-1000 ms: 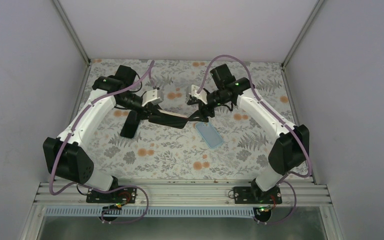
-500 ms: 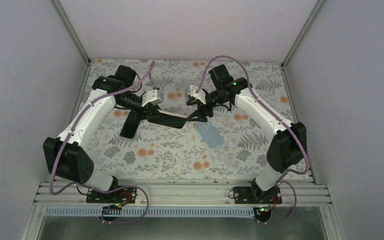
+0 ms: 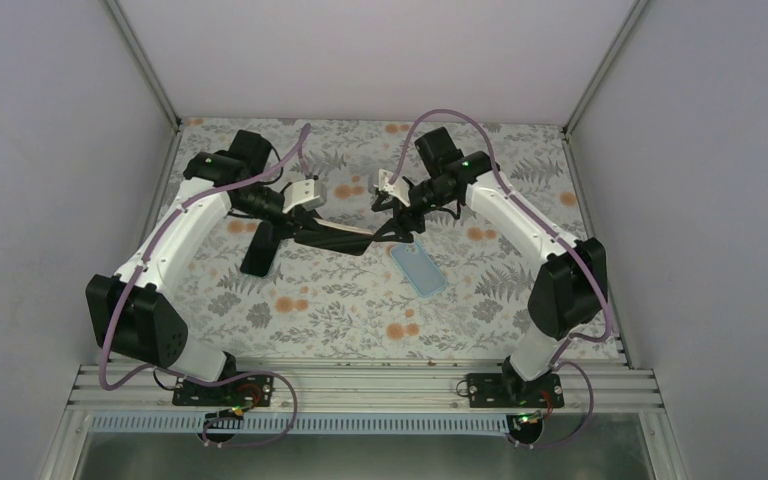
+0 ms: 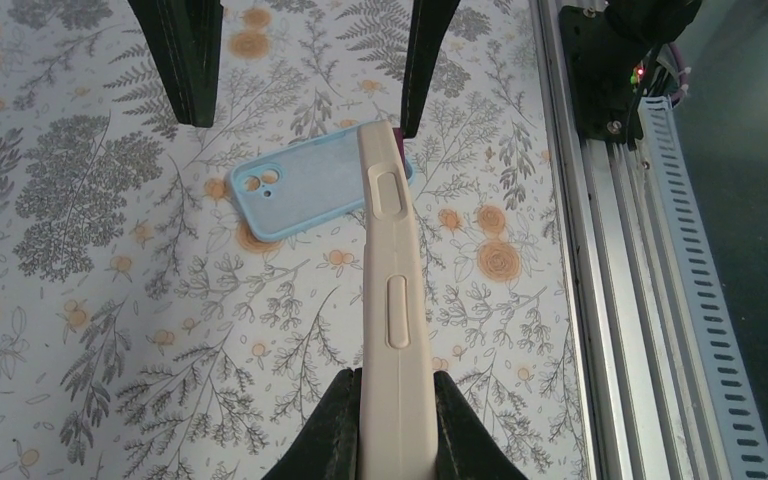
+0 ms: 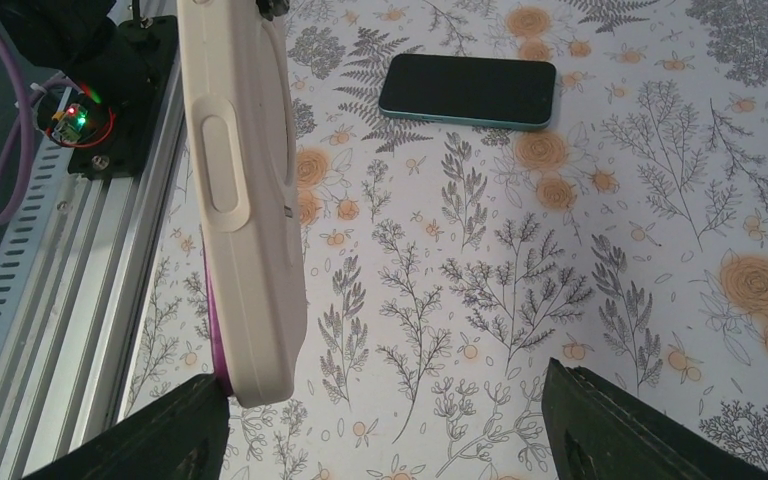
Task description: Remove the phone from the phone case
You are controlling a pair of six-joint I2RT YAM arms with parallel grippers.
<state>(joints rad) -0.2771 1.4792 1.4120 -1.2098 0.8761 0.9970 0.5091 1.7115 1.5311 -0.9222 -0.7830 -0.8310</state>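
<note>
Left gripper [image 4: 397, 405] pinches the beige phone case [image 4: 390, 270]; right gripper [image 4: 300, 110], spread at three o'clock, could pry it loose.

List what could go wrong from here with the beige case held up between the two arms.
1. The left gripper pinches the beige case at one end only, and the right gripper is open, so a push on the far end could lever it loose.
2. It is held above the table, close to the blue case; if it slips, it may land on that.
</note>
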